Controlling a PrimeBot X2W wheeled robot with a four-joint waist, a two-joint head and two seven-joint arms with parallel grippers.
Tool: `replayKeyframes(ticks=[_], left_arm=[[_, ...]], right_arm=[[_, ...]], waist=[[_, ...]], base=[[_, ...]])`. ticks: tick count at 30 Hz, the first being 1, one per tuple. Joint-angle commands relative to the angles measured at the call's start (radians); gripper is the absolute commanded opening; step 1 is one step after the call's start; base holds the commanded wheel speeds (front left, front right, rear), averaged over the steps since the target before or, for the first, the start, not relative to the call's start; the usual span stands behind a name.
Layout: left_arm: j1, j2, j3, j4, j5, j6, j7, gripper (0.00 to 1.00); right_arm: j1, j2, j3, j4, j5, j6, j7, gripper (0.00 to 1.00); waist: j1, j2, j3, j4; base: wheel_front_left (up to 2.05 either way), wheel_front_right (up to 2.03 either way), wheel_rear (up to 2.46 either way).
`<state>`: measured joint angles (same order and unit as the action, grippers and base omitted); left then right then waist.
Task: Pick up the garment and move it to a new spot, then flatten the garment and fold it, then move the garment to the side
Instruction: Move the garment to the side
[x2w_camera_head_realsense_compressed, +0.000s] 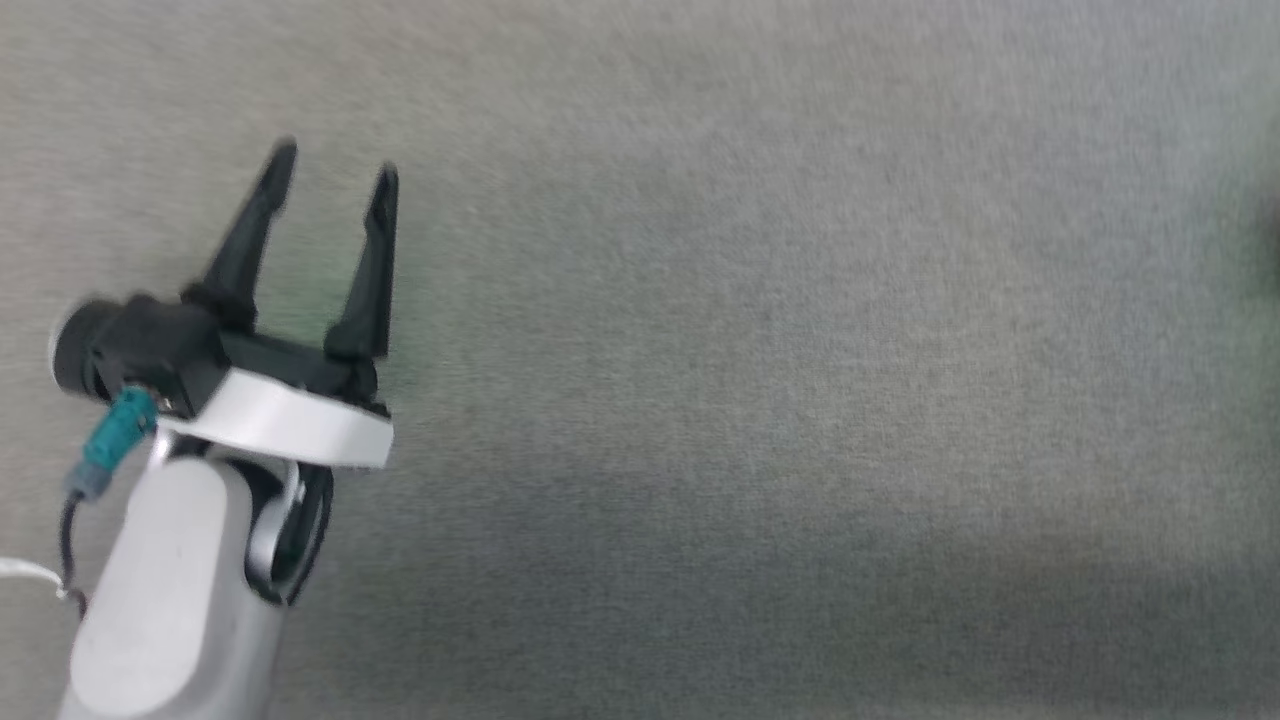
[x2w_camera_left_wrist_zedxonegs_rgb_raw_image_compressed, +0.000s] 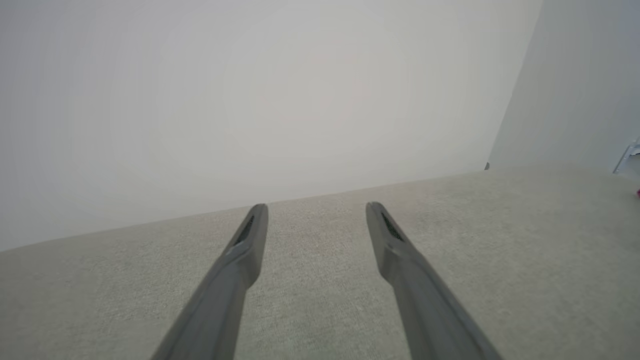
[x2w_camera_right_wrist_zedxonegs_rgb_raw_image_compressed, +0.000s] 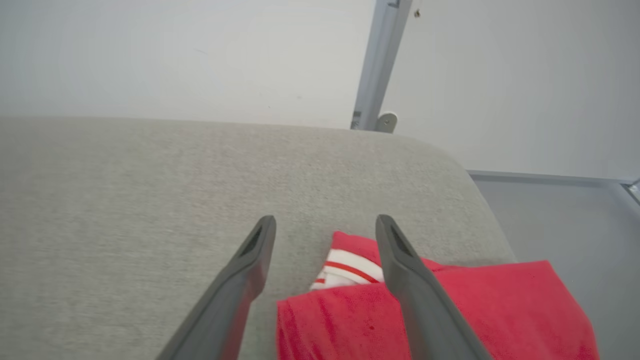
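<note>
The garment (x2w_camera_right_wrist_zedxonegs_rgb_raw_image_compressed: 470, 305), a red shirt folded into a compact bundle with a bit of white and red-striped trim (x2w_camera_right_wrist_zedxonegs_rgb_raw_image_compressed: 347, 267) showing, lies near the rounded corner of the grey fabric surface (x2w_camera_right_wrist_zedxonegs_rgb_raw_image_compressed: 150, 200) in the right wrist view. My right gripper (x2w_camera_right_wrist_zedxonegs_rgb_raw_image_compressed: 325, 225) hovers over it, open, fingers spread, nothing held. My left gripper (x2w_camera_head_realsense_compressed: 335, 170) is at the upper left of the head view, open and empty above bare grey fabric (x2w_camera_head_realsense_compressed: 800, 350). In the left wrist view the left gripper (x2w_camera_left_wrist_zedxonegs_rgb_raw_image_compressed: 316, 210) points toward a pale wall.
A white wall (x2w_camera_left_wrist_zedxonegs_rgb_raw_image_compressed: 250, 100) runs along the far edge of the fabric surface. In the right wrist view a grey metal post (x2w_camera_right_wrist_zedxonegs_rgb_raw_image_compressed: 377, 65) stands behind the surface's rounded corner, with grey floor (x2w_camera_right_wrist_zedxonegs_rgb_raw_image_compressed: 565, 220) beyond the edge on the right.
</note>
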<state>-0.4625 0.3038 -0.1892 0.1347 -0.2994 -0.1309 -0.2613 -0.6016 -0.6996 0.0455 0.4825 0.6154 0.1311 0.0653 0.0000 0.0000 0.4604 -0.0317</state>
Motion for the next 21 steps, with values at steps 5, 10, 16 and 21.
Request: replayKeyframes(ticks=[5,10,16,21], left_arm=[[0.099,-0.024,0.039,0.064,-0.01,0.001,-0.005,1.0],[0.157,-0.047,0.076,0.097,-0.017,0.001,-0.005,1.0],[0.243,-0.092,0.135,0.124,-0.012,0.001,-0.005,1.0],[0.309,-0.113,0.165,0.116,-0.002,0.001,-0.005,1.0]], right_arm=[[0.091,0.064,0.029,-0.052,0.0,0.0,-0.061,1.0],[0.151,0.118,0.04,-0.073,-0.026,0.0,-0.131,1.0],[0.243,0.203,0.036,-0.101,-0.06,0.0,-0.233,1.0],[0.332,0.253,0.039,-0.147,-0.101,0.0,-0.289,1.0]], waist=[[0.0,0.0,-0.133,0.072],[0.0,0.0,-0.187,0.092],[0.0,0.0,-0.256,0.108],[0.0,0.0,-0.302,0.11]], base=[[0.0,0.0,0.0],[0.0,0.0,0.0],[0.0,0.0,0.0],[0.0,0.0,0.0]])
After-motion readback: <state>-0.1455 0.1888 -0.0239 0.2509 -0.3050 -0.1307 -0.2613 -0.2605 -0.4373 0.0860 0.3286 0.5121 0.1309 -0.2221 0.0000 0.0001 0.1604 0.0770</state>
